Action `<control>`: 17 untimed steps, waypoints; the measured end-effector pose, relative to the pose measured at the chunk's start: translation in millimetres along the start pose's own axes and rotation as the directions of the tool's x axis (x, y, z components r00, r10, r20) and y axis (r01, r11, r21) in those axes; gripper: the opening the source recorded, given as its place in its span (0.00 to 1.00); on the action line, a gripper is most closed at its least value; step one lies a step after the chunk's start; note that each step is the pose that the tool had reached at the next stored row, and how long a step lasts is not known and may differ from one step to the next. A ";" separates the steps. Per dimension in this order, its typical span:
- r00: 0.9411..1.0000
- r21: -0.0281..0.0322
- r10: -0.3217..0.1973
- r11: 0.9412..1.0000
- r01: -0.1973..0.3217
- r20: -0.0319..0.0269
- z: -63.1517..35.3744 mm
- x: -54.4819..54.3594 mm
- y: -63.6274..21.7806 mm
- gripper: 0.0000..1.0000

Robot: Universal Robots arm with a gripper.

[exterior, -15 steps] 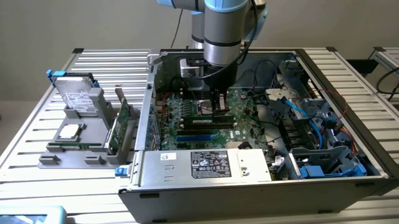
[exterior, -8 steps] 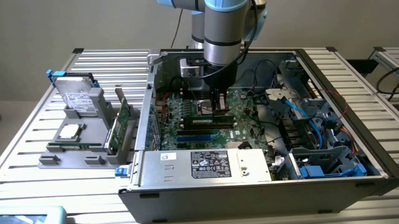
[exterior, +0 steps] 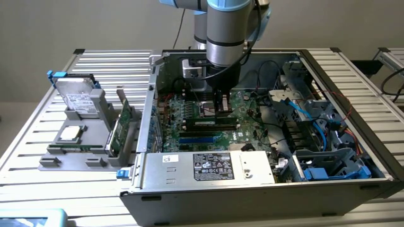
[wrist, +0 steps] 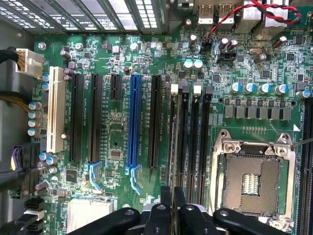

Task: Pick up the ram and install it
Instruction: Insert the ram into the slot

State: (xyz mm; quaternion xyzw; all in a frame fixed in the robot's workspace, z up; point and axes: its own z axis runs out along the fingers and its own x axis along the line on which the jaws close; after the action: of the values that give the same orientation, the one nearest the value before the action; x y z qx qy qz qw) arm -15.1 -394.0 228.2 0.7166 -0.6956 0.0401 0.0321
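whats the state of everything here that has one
black fingers: closed on the ram
thin green ram stick: held edge-on at the long black memory slots; whether it is seated, cannot tell
grey metal computer case: side open
silver processor socket: empty
blue expansion slot: empty
broad green circuit card: upright in the grey holder
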 end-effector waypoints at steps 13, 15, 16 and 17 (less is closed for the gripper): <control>1.000 0.000 -0.004 1.000 0.004 -0.003 0.7 0.0 0.3 0.14; 1.000 0.000 -0.004 1.000 0.004 -0.003 1.0 0.0 0.4 0.14; 1.000 0.000 -0.004 1.000 0.004 -0.003 1.2 -0.1 0.5 0.14; 1.000 0.000 -0.004 1.000 0.004 -0.003 1.4 -0.1 0.6 0.14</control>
State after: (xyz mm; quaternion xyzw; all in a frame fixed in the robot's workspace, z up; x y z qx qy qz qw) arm -15.6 -394.0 226.7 0.7181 -0.6940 0.0412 0.0332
